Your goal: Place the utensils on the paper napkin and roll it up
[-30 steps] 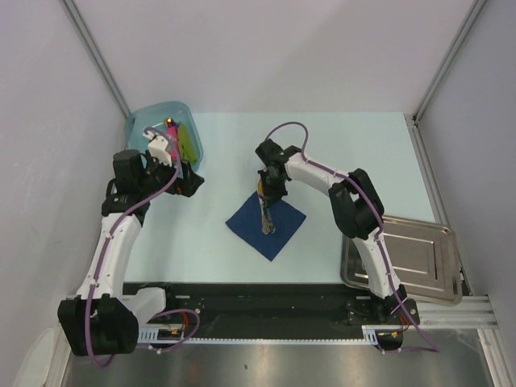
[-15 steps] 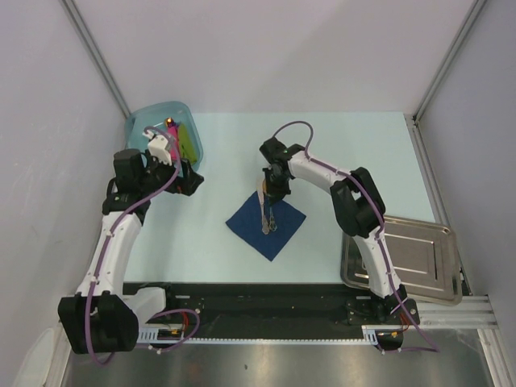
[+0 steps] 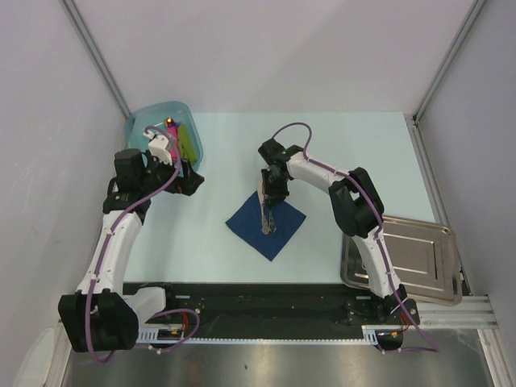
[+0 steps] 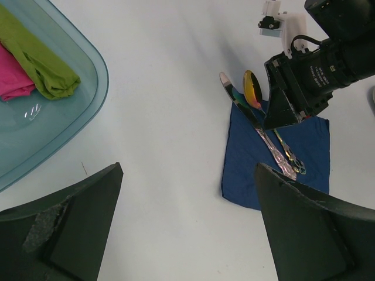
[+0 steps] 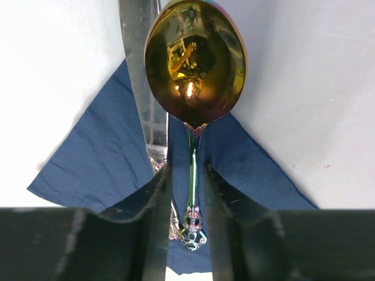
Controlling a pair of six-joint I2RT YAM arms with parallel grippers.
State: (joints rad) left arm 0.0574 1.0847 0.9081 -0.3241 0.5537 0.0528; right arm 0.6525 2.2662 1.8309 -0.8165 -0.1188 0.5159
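Note:
The dark navy paper napkin [image 3: 282,231] lies flat at the table's middle. Two utensils rest on it side by side, their heads sticking out past its far corner: a gold-bowled spoon [image 5: 195,61] with an iridescent handle and a silver knife [image 5: 139,70]. Both also show in the left wrist view, the spoon [image 4: 253,88] and the knife [image 4: 237,99]. My right gripper [image 5: 186,175] hovers over the napkin's far corner [image 3: 271,192]. Its fingers straddle the spoon handle with a narrow gap on each side. My left gripper [image 4: 187,175] is wide open and empty over bare table, beside the tub.
A pale teal tub [image 3: 143,122] at the far left holds a pink piece [image 4: 12,79] and a lime-green piece [image 4: 41,61]. A steel tray [image 3: 419,258] sits at the near right, by the right arm's base.
My right gripper has opened slightly, staying almost in place. The left arm has not moved.

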